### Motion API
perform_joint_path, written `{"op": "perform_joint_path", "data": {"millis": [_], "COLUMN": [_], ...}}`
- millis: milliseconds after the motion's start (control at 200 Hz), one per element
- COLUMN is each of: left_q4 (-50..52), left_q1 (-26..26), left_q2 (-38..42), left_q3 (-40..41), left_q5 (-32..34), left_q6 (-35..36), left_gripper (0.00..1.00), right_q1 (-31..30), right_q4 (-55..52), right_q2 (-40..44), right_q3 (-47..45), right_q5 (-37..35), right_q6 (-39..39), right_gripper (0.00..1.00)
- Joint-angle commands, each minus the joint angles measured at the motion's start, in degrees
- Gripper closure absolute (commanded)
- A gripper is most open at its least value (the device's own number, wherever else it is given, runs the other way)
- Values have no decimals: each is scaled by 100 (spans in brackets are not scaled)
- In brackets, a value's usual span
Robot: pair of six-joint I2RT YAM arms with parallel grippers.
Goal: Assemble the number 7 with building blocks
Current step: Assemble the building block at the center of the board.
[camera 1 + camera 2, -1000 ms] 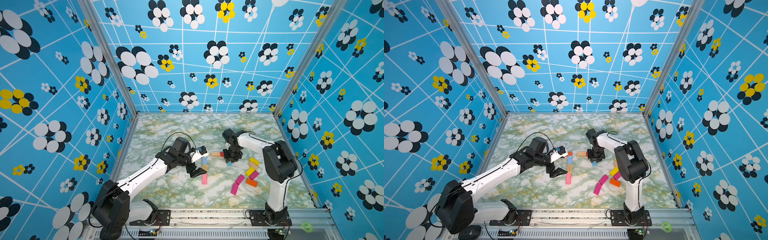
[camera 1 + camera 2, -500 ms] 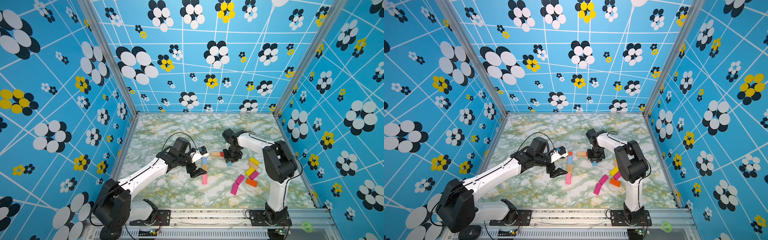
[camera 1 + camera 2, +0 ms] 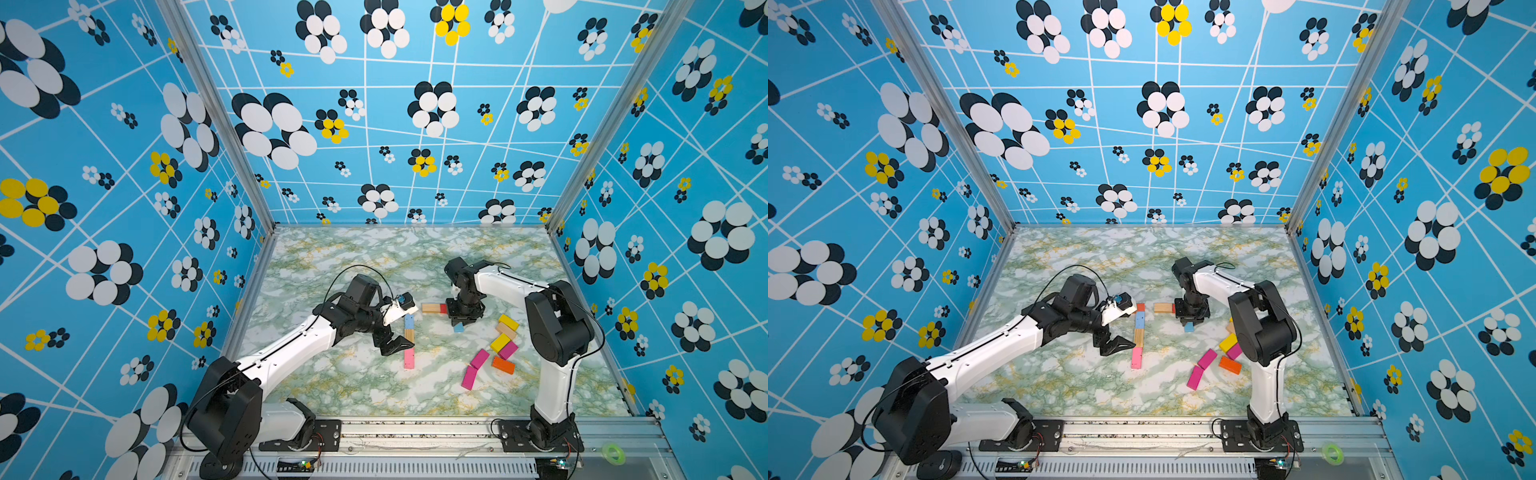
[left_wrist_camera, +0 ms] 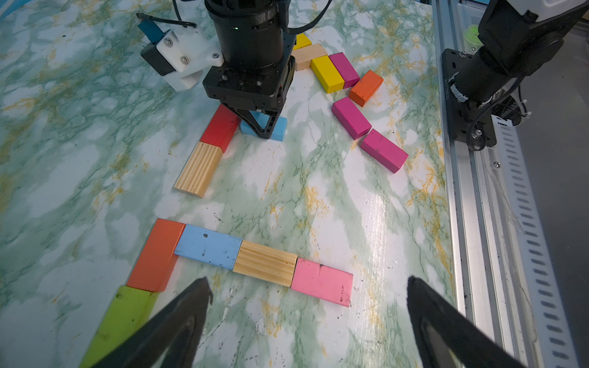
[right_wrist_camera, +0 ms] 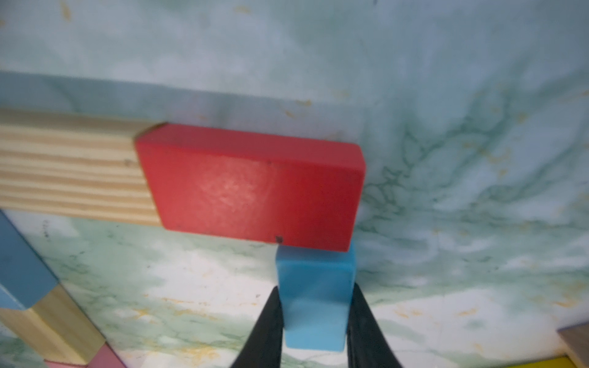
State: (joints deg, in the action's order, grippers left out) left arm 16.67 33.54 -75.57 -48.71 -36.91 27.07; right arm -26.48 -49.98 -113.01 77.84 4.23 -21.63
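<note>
No change in the last second; both arms are static, so placement appears stalled. Right claw (image 3: 461,322) clamps the light blue block (image 3: 458,328), end-on against the red block (image 3: 443,308), right of centre in both top views. Left claw (image 3: 395,343) gapes empty just beside the five-block 7 (image 3: 409,332), lower centre. Green block (image 4: 121,315) shows only partly in the left wrist view. The blue block's seating is possibly incomplete.

A green tape roll (image 3: 613,453) sits by the metal rail (image 3: 415,432) edging the marbled tabletop (image 3: 374,257).
</note>
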Motion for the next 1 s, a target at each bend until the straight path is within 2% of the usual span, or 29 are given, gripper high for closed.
{"op": "perform_joint_path", "data": {"millis": [0, 995], "left_q4": [21, 82], "left_q1": [61, 162], "left_q2": [-26, 24], "left_q3": [-82, -82], "left_q5": [-124, -27], "left_q6": [75, 149], "left_gripper": [1, 1], "right_q1": [46, 46], "right_q4": [374, 488], "right_q2": [-189, 53], "right_q3": [38, 22], "right_q5": [-133, -89], "right_q6": [9, -14], "right_gripper": [83, 83]}}
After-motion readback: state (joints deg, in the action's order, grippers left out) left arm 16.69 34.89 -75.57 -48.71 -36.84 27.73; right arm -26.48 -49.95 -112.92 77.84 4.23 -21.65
